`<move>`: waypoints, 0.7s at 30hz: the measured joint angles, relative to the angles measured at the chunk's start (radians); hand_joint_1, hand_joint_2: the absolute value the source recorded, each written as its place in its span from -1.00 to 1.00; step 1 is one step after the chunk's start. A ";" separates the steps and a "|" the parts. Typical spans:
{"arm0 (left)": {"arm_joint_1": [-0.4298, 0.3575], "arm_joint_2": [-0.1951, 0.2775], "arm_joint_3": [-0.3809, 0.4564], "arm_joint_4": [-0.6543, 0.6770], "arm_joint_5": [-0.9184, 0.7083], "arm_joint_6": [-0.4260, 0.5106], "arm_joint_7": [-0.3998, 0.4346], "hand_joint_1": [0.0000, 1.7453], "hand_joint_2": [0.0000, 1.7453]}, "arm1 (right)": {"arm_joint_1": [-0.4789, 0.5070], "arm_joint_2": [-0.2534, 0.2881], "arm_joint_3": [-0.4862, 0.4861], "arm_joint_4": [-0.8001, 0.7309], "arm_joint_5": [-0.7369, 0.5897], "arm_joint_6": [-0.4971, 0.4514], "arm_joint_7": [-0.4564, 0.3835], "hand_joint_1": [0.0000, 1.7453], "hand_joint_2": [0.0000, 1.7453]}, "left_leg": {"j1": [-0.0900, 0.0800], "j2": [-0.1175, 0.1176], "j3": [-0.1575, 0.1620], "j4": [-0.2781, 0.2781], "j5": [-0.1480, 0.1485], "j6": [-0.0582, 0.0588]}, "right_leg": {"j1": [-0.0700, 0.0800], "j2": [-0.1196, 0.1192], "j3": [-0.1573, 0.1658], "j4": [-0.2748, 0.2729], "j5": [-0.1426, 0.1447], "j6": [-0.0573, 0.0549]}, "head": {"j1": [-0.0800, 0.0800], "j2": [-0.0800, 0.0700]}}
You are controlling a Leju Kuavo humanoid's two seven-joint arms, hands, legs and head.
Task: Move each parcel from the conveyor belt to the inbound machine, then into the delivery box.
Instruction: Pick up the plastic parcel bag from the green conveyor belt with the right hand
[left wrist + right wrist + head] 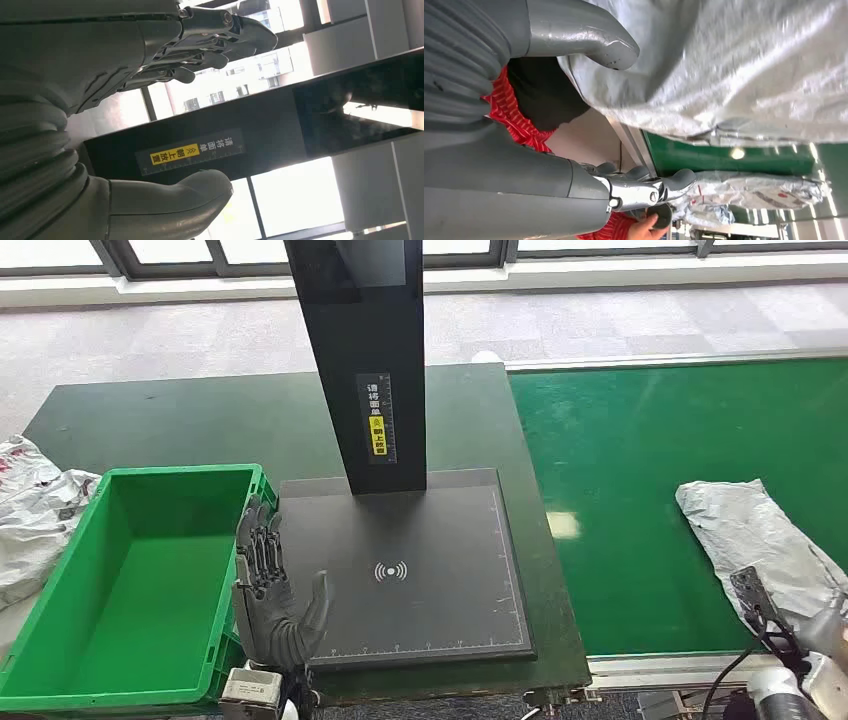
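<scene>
Slippage is the risk: the grey parcel lies on the green conveyor belt just ahead of the right hand, whose spread fingers grasp nothing; its crinkled film could slide away. Left hand hangs released beside the delivery box.

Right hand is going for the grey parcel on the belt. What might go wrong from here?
The parcel is a limp, crinkled bag near the belt's edge; the right hand, not yet closed on it, may grab loose film and slip. The left hand hovers open beside the scanner plate, possibly blocking placement.
</scene>
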State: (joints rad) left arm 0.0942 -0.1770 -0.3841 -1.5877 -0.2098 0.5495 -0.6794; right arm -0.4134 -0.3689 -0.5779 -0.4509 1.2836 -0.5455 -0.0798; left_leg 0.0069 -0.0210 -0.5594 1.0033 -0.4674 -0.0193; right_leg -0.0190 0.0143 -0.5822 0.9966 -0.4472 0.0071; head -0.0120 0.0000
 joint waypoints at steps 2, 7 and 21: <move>0.002 0.002 0.000 -0.001 0.000 0.004 0.000 -1.00 1.00 | -0.007 -0.005 -0.004 0.000 -0.004 0.005 -0.006 -1.00 1.00 | 0.000 0.000 -0.002 0.000 0.000 0.000 | 0.000 0.000 0.000 0.000 0.000 0.000 | 0.000 0.000; 0.005 0.005 0.000 -0.005 -0.002 0.005 0.000 -1.00 1.00 | -0.047 -0.017 -0.011 0.009 0.032 0.128 0.036 -1.00 1.00 | 0.000 0.001 -0.004 0.000 -0.001 0.001 | 0.000 0.000 0.000 0.000 0.000 0.000 | 0.000 0.000; -0.009 0.005 0.017 0.012 -0.006 -0.021 0.000 -1.00 1.00 | -0.051 0.039 -0.010 0.086 0.122 0.324 0.072 0.07 1.00 | 0.000 0.000 0.000 0.000 0.000 0.001 | 0.001 -0.001 0.001 0.000 0.000 0.000 | 0.000 0.000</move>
State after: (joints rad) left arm 0.0856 -0.1720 -0.3668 -1.5761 -0.2163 0.5283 -0.6796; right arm -0.4644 -0.3296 -0.5878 -0.3652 1.4055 -0.2218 -0.0080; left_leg 0.0072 -0.0212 -0.5592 1.0033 -0.4669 -0.0179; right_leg -0.0182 0.0137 -0.5817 0.9963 -0.4470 0.0075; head -0.0122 0.0000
